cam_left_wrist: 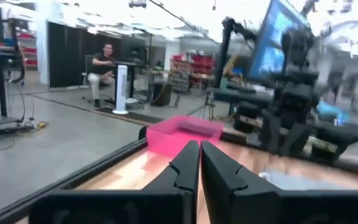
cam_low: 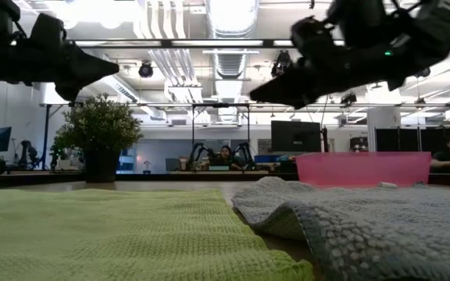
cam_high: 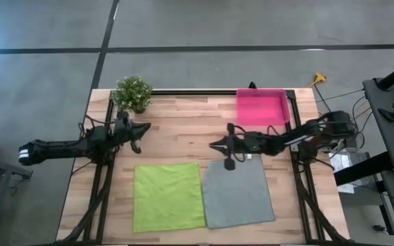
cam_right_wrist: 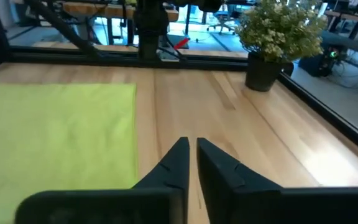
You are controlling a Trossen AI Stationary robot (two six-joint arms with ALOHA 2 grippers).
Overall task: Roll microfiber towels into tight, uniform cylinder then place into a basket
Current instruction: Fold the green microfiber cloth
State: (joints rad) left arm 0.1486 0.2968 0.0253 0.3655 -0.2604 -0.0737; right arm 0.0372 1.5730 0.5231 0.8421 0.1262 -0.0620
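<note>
From above, the table [cam_high: 183, 119] is a pale butcher-block top of glued wood strips. Two square microfiber towels lie flat, edges just beside each other: the lime green towel [cam_high: 167, 196] on the left, the grey towel [cam_high: 238, 191] on the right. The pink basket [cam_high: 261, 107], a low-walled plastic rectangle, sits at the far edge, well apart from the potted plant [cam_high: 133, 92] at the far left corner. The left gripper [cam_high: 144, 128] hovers over bare wood near the plant, holding nothing. The right gripper [cam_high: 215, 145] hangs above the grey towel's far edge, also empty.

The low view alone shows texture: the green towel [cam_low: 116, 234] has a fine looped weave, the grey towel [cam_low: 366, 226] a coarser nubbly pile with its near edge rumpled up. The basket [cam_low: 363, 168] looks translucent. Both grippers hang clear above the cloths.

The left wrist view shows that arm's fingers [cam_left_wrist: 185, 168] pressed together, with the basket [cam_left_wrist: 182, 134] ahead and a seated person [cam_left_wrist: 101, 65] in the room beyond.

The right wrist view shows its fingers [cam_right_wrist: 176, 165] with a thin slit between them, gripping nothing, the green towel [cam_right_wrist: 55, 134] smooth on the wood.
</note>
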